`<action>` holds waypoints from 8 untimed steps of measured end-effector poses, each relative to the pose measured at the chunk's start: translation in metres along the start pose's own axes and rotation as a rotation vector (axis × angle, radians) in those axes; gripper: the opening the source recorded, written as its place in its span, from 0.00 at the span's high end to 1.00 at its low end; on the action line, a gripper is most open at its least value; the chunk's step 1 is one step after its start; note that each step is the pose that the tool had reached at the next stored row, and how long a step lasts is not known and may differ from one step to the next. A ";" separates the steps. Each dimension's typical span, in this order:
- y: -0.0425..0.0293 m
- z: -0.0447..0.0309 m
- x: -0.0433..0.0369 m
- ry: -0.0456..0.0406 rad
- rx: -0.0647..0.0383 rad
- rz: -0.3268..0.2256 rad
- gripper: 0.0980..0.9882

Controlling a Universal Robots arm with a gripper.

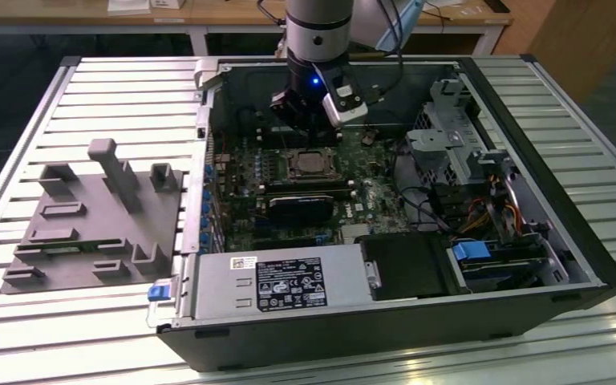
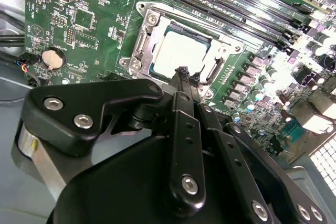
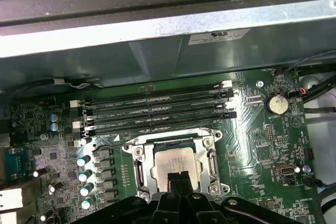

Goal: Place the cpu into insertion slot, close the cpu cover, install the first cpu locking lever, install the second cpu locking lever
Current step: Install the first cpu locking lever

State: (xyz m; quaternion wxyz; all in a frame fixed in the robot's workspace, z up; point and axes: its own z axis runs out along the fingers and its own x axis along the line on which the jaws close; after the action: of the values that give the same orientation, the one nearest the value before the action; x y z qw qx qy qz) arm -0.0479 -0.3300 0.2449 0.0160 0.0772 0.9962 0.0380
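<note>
Inside the open computer case [image 1: 597, 265]: I am looking down on a green circuit board [image 3: 252, 145], with the arm's gripper [image 2: 184, 73] poised over the socket [image 2: 149, 19].
Gripper: the fingers are pressed together at the tips with nothing between them. In both wrist views the tips sit over one edge of the chip [image 3: 176, 162]; I cannot tell whether they touch it.
Chip: it lies flat in the socket with its silver-grey top showing, so I judge the first step done.
Cover [image 2: 157, 43]: the metal frame appears to lie flat around the chip, which shows through its square window. I judge it closed (how firmly pressed down, I cannot say).
Levers [image 3: 212, 161]: thin metal rods run along two opposite sides of the socket. I cannot tell whether either is hooked down, so those two steps may be what is left.
Count, task things: one chip, one socket, one cover, and two rods at the socket's sides.
Count, other things: four long black memory slots [image 3: 157, 109] lie side by side on each of two opposite sides of the socket. There is one coin battery [image 3: 275, 103] on the board. One grey moulded holder [image 1: 94, 216] sits on the slatted table [image 1: 126, 88], to the exterior view's left of the case.
</note>
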 end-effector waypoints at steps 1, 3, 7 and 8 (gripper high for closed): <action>0.0000 -0.0001 0.0003 0.0000 0.000 0.000 1.00; -0.0003 -0.0002 0.0018 0.0001 0.000 0.000 1.00; -0.0013 -0.0003 0.0081 0.0000 0.000 0.000 1.00; -0.0016 -0.0004 0.0102 0.0000 0.000 0.000 1.00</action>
State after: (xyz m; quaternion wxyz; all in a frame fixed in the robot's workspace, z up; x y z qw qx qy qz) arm -0.0583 -0.3300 0.2449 0.0160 0.0772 0.9962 0.0379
